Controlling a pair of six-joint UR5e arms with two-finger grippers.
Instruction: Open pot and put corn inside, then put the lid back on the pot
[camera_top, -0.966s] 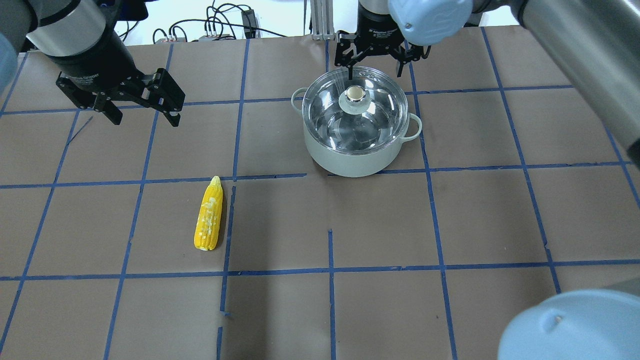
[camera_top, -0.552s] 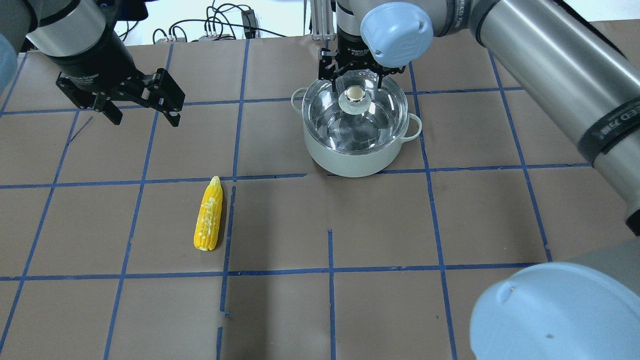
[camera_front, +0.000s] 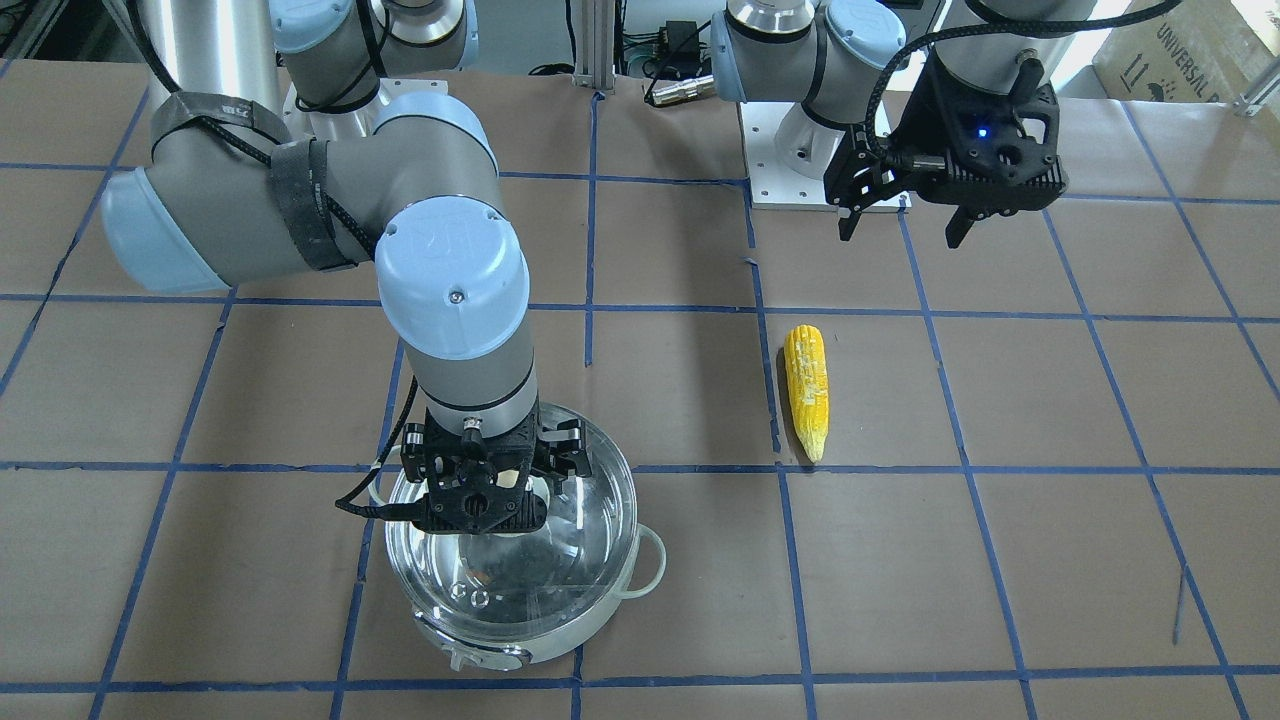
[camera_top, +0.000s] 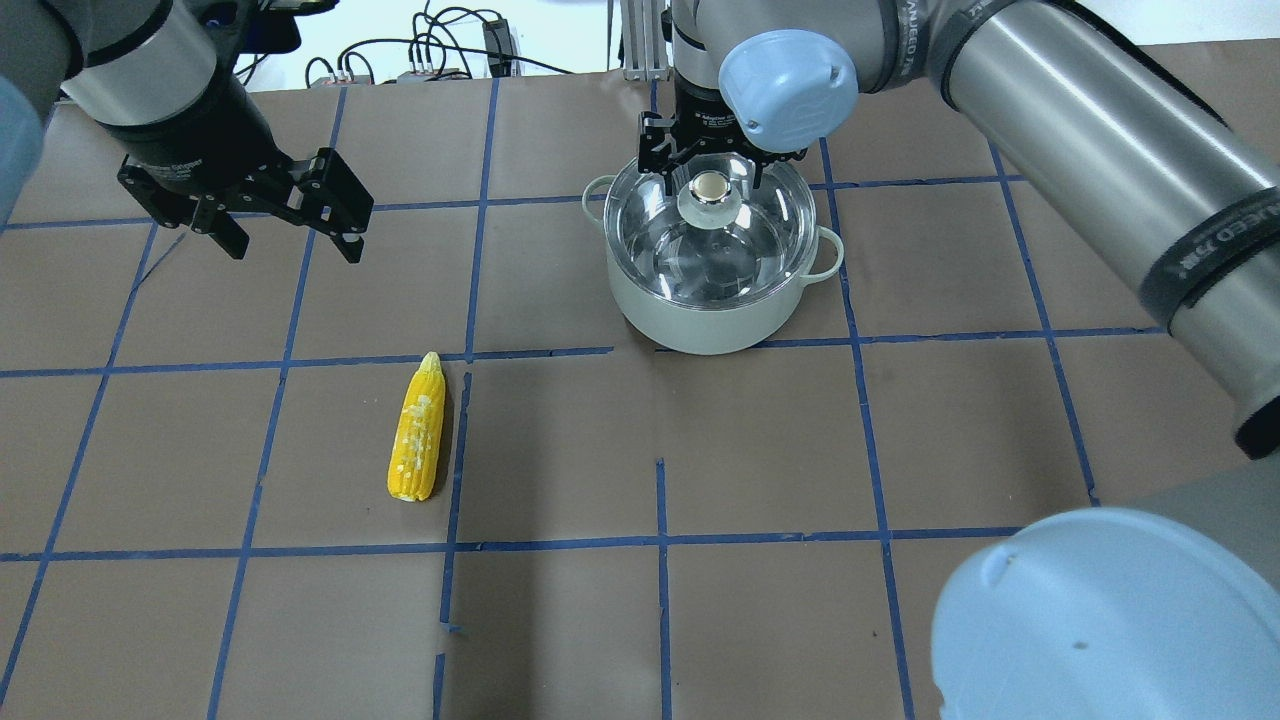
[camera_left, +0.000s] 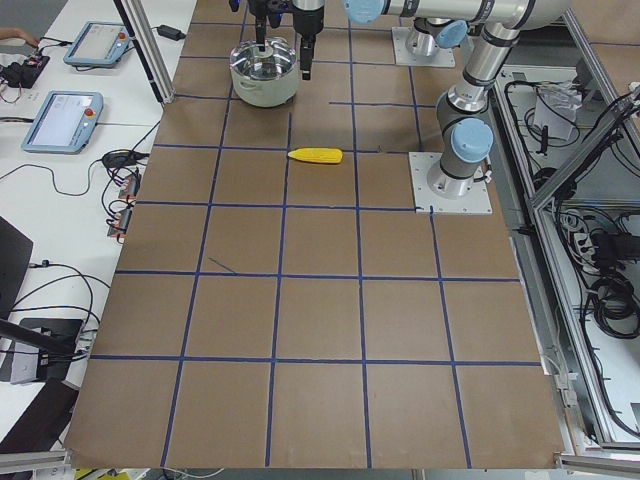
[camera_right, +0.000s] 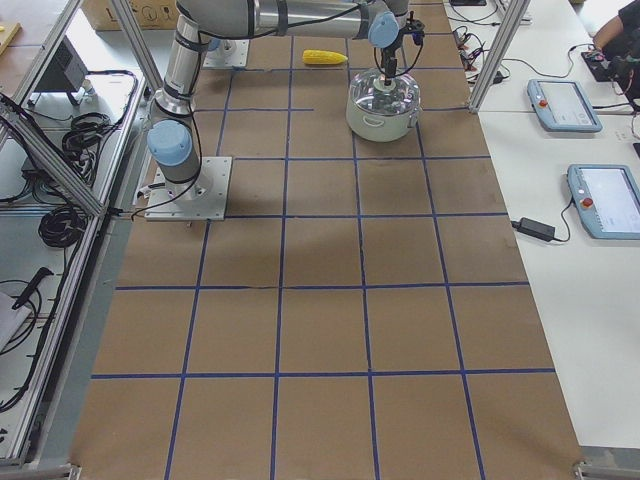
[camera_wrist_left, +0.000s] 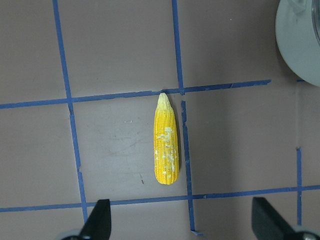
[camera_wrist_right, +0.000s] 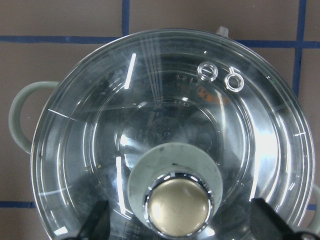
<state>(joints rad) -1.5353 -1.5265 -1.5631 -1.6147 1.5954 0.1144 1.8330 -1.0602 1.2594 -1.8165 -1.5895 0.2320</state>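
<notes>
right tool (camera_top: 710, 170) has come down lower over the lid (camera_top: 660, 240), which sits on the pot. fingers apart, straddling the knob (camera_wrist_right: 180, 207). left tool (camera_top: 292, 245) apart, empty, well off the corn (camera_top: 417, 430) on the bench (camera_top: 900, 450). i'd centre, drop, clamp under the knob cap, lift straight. right wrist view shows knob centring; front view hides it.

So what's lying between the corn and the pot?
Nothing: only bare brown paper and blue tape lines separate the corn and the pot, clearest in the overhead view.
</notes>
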